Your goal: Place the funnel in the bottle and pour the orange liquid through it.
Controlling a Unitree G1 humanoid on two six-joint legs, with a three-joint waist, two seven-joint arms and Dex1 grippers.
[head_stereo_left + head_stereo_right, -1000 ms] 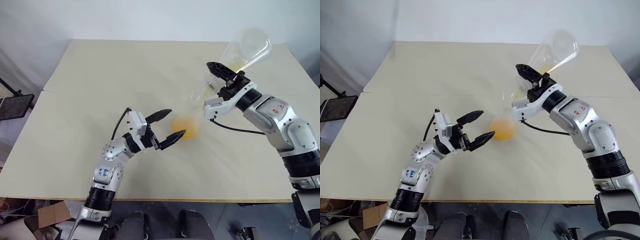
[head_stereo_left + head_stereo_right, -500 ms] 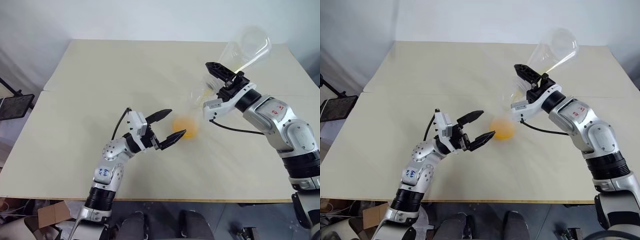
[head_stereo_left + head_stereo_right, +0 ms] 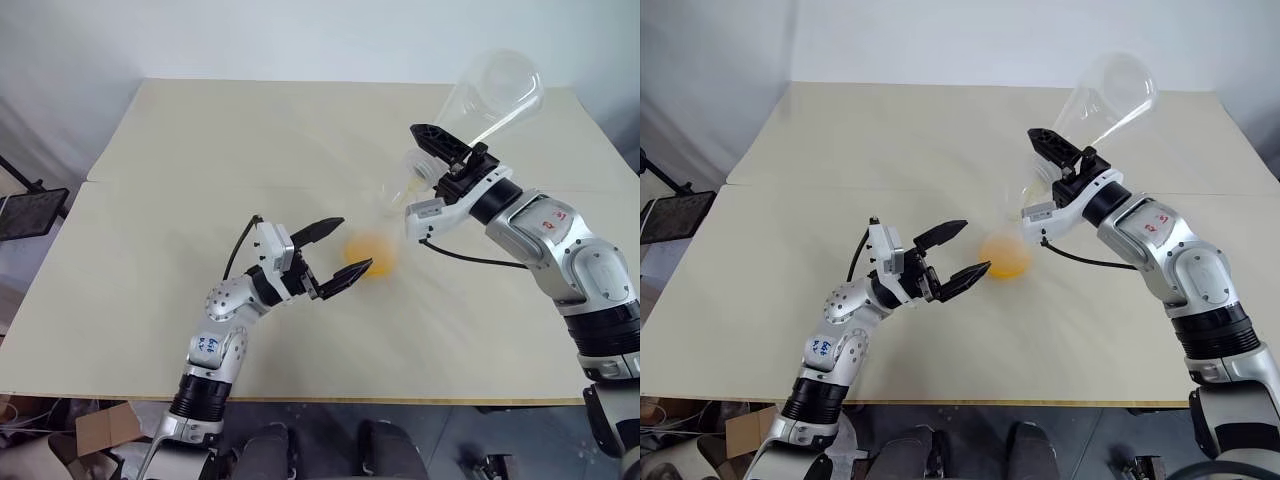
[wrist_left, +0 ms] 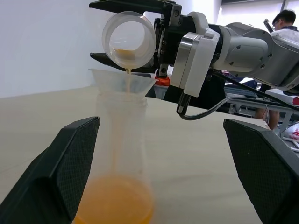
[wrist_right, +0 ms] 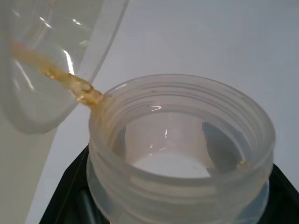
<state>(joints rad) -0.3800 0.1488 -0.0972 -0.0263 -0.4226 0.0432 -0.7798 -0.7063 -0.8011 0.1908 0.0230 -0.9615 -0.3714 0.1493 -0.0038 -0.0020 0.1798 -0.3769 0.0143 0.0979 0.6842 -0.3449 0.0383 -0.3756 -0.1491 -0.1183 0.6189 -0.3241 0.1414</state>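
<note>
A pale beige table [image 3: 200,150] carries the scene. Near the middle of the table stands the bottle [image 4: 119,163], frosted and flask-shaped, with the orange liquid [image 4: 114,203] pooled in its wide base. From the head views the bottle reads mostly as an orange disc [image 3: 370,252] on the tabletop.

The funnel [image 4: 122,82] sits in the bottle's neck, its wide cone open upward.

The right gripper [image 3: 440,165] is clamped shut around the neck of a large clear conical flask [image 3: 490,95]. The flask is held above the table, toward the far right corner, and tipped so that its base points up and away while its round mouth [image 4: 128,39] faces down over the funnel. A thin stream of orange liquid runs from the lip of the mouth into the cone. A small amount of liquid remains at the lower edge of the mouth, and the flask body looks nearly empty, though its clear wall makes that hard to judge.

The left gripper [image 3: 338,252] hovers just beside the bottle on the left, its two black fingers [image 4: 70,158] spread wide on either side of the bottle without touching it. It holds nothing.

In the left wrist view a person [image 4: 285,21] is partly visible in the background.
</note>
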